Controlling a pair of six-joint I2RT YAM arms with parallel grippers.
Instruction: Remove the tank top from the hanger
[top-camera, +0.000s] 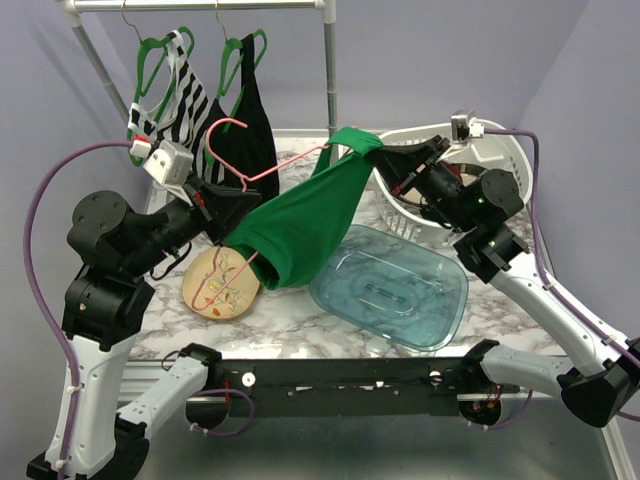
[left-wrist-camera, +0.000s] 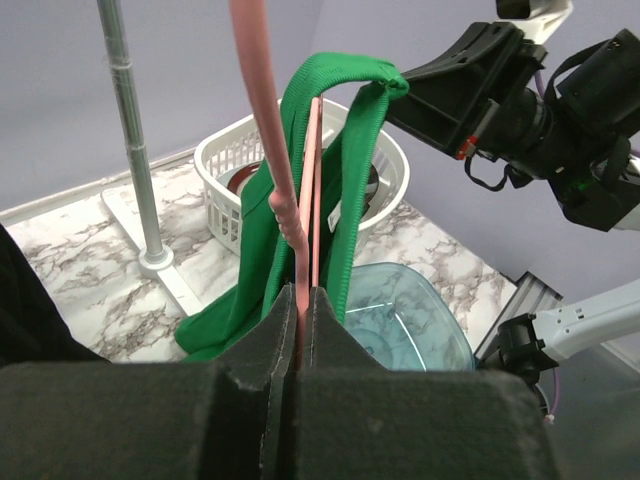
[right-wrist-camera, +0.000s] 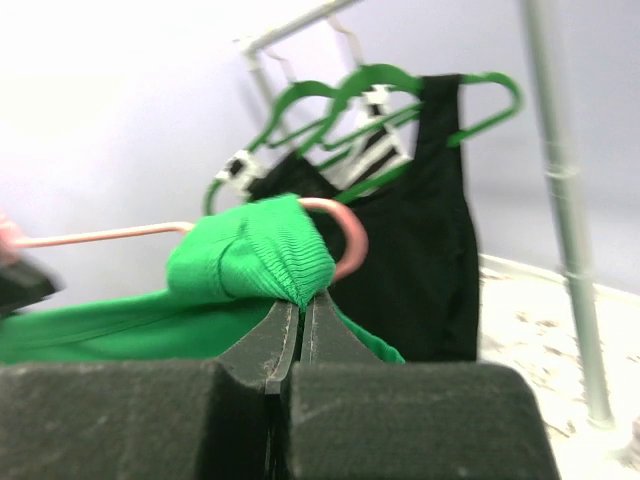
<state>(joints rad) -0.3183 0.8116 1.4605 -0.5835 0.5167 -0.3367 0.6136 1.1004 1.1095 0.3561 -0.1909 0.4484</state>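
A green tank top (top-camera: 300, 225) hangs on a pink wire hanger (top-camera: 232, 150) held above the marble table. My left gripper (top-camera: 232, 198) is shut on the pink hanger (left-wrist-camera: 300, 215) near its twisted neck, seen between the black pads (left-wrist-camera: 275, 330). My right gripper (top-camera: 392, 165) is shut on the tank top's shoulder strap (right-wrist-camera: 255, 258), pinching the ribbed green fabric at the hanger's curved end (right-wrist-camera: 345, 232). The strap (left-wrist-camera: 345, 85) is stretched toward the right arm. The rest of the garment hangs well above the table.
A clear blue plastic bin (top-camera: 390, 285) lies at centre right. A white laundry basket (top-camera: 505, 165) stands behind it. A round wooden plate (top-camera: 220, 285) sits at left. A rack (top-camera: 325, 70) at the back holds a striped top (top-camera: 190, 95) and a black top (top-camera: 250, 125) on green hangers.
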